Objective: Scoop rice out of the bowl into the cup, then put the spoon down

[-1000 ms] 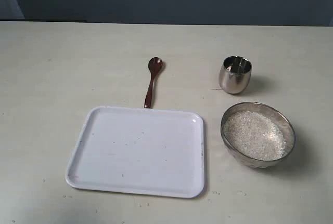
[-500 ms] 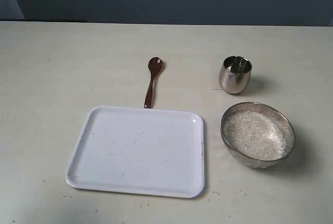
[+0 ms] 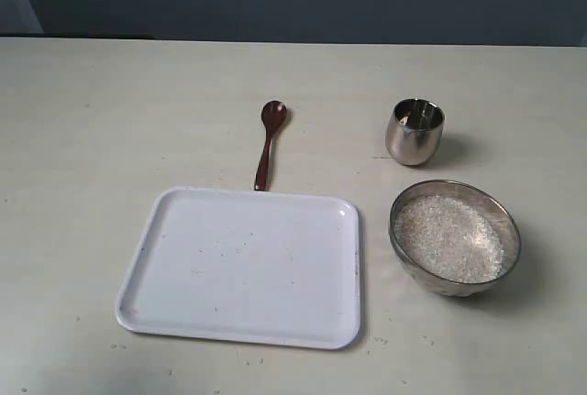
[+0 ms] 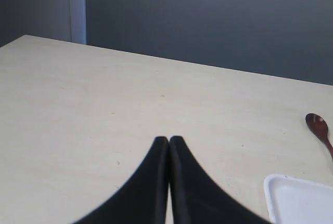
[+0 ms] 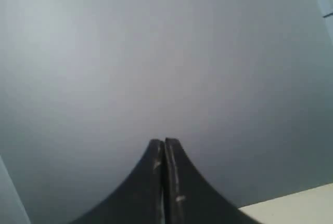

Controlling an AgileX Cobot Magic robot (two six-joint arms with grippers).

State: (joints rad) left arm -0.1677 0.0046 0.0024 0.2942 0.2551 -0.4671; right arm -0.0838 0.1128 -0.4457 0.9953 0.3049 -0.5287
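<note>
The dark wooden spoon lies on the table just beyond the white tray, its bowl pointing away; it also shows in the left wrist view as the spoon. The steel cup stands upright at the right. In front of it sits the wide bowl filled with white rice. Neither arm appears in the exterior view. My left gripper is shut and empty, above bare table far from the spoon. My right gripper is shut and empty, facing a grey wall.
A white rectangular tray lies in the middle front of the table, its corner visible in the left wrist view. A table edge shows in the right wrist view. A dark wall runs behind the table.
</note>
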